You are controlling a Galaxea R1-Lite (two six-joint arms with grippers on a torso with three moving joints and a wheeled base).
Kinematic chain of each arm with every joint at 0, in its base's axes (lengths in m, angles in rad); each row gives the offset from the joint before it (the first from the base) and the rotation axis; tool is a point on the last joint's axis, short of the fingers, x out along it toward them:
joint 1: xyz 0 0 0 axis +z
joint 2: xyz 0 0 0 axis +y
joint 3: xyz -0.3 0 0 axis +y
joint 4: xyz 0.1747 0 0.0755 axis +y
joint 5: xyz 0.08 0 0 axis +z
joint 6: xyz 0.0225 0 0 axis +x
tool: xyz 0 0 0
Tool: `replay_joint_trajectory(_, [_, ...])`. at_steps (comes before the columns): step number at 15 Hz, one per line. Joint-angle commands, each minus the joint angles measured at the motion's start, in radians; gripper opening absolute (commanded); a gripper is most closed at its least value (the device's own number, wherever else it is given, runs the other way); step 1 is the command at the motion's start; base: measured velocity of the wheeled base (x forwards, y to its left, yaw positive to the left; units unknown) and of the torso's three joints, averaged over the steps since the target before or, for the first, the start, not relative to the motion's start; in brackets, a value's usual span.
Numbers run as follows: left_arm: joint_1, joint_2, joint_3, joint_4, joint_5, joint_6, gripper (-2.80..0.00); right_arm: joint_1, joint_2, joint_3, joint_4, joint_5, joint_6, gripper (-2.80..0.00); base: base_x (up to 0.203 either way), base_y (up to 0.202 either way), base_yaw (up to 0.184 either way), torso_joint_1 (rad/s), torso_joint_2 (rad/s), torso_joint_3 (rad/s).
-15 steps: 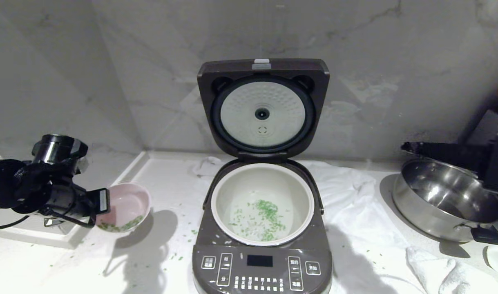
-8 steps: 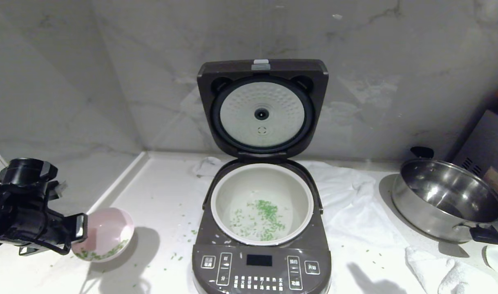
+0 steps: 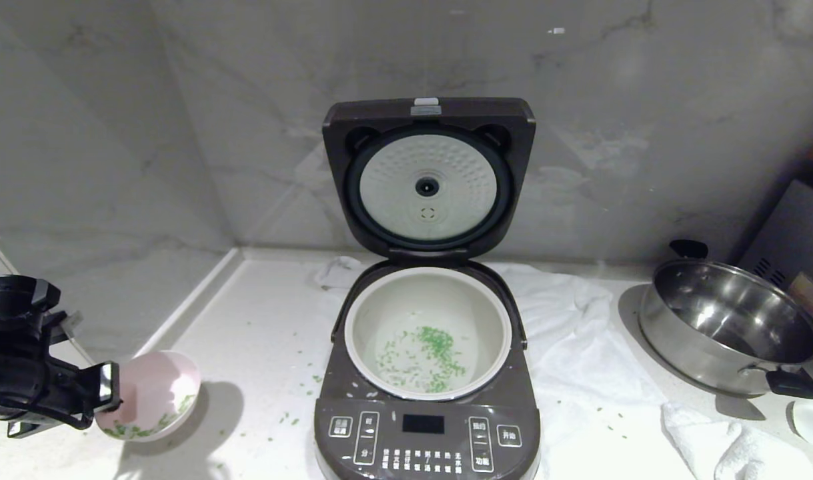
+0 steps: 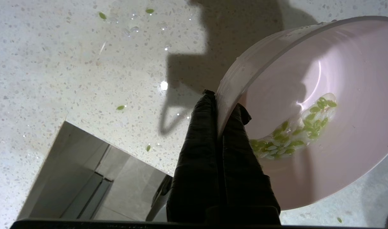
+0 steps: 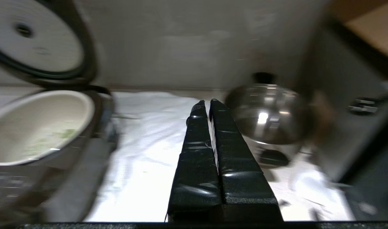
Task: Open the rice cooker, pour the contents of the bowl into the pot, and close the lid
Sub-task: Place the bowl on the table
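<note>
At the lower left of the head view, the left hand pinches the rim of the small pale pink bowl, tilted just above the speckled white desk — a few chopped green bits cling inside. At centre stands the dark brown-grey rice cooker, its hinged lid upright, green bits scattered in the off-white inner pot. The right hand, fingers pressed together and empty, hovers over a white cloth near the shiny steel pan.

Left gripper low at far left, fingers pinched on bowl rim. Right gripper closed, empty.
</note>
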Motion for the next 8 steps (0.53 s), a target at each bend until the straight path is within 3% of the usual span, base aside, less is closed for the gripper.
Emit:
replay_joint_trajectory(1, [0.005,0.011,-0.002,-0.001,-0.001,-0.001,-2.8,-0.1,-0.111,0.004,0.033,0.0,-0.027,-2.8,0.0,0.0,0.0,0.0,0.0,0.0])
replay_joint_trajectory(3, [0.005,0.013,-0.007,-0.016,-0.001,0.0,-2.8,-0.144,-0.175,0.018,0.065,0.004,-0.043,-2.8,0.0,0.0,0.0,0.0,0.0,0.0])
replay_joint_trajectory(8, [0.013,0.013,-0.013,-0.021,0.002,0.005,-2.8,-0.137,-0.356,0.138,0.075,0.032,-0.075,-2.8,0.0,0.0,0.0,0.0,0.0,0.0])
